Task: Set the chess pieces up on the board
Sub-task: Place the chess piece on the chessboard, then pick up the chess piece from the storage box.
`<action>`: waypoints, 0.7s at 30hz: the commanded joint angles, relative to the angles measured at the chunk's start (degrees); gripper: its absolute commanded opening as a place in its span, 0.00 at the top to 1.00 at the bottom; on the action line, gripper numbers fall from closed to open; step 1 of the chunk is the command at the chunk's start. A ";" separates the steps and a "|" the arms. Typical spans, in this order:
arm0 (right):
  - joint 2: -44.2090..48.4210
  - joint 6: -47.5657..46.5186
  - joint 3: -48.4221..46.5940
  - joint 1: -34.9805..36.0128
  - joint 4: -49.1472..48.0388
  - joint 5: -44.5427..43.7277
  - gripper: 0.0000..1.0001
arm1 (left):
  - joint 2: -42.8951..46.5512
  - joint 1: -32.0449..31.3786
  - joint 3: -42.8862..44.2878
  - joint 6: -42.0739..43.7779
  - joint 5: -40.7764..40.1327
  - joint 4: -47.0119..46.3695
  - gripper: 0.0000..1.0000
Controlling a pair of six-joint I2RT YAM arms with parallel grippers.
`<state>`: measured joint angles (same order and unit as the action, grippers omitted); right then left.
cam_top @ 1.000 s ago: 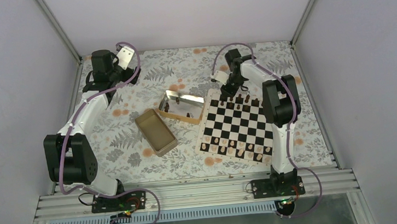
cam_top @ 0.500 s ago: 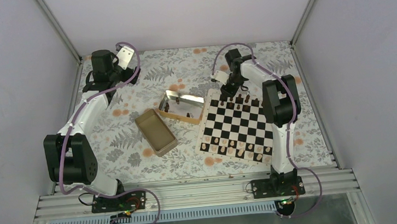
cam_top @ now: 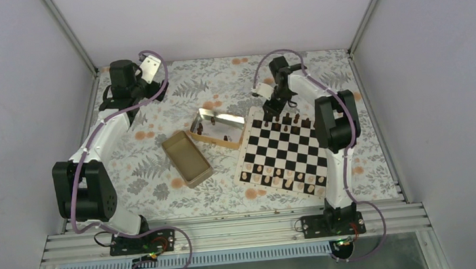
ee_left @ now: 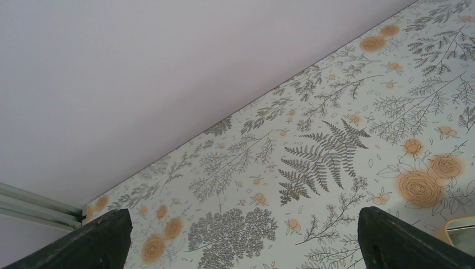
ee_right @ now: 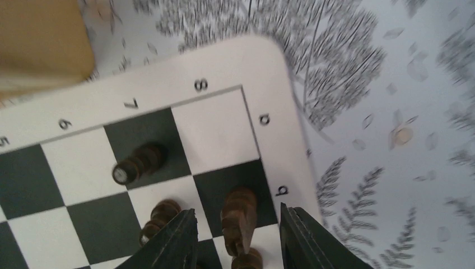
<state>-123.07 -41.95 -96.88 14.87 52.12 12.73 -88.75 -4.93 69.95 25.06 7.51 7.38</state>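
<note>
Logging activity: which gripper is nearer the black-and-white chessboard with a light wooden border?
Right: the right gripper hangs over the chessboard, at its far left corner; the left gripper is far off, over the table.

On the board [ee_right: 162, 84] border you read 5, 6, 7, 8 upper left; a, b centre right.

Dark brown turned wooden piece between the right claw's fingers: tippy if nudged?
Probably: the dark brown turned wooden piece stands tall and narrow. Likely stiff and light, being small wood. Round profile, so it may roll once down.
</note>
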 commanded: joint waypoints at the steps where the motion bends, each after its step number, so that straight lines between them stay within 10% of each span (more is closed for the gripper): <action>1: 4.48 0.37 -5.86 2.53 2.43 0.20 0.59 | 0.49 0.18 -0.38 0.43 -0.37 -1.49 0.00; 21: -7.28 0.64 -22.69 22.52 -5.20 11.01 0.64 | -3.59 0.61 0.01 0.40 -0.51 -1.58 0.00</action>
<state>-125.01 -41.47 -116.84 35.77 49.30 19.64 -91.85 -4.71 69.95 25.06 7.49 6.50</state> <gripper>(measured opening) 0.364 0.998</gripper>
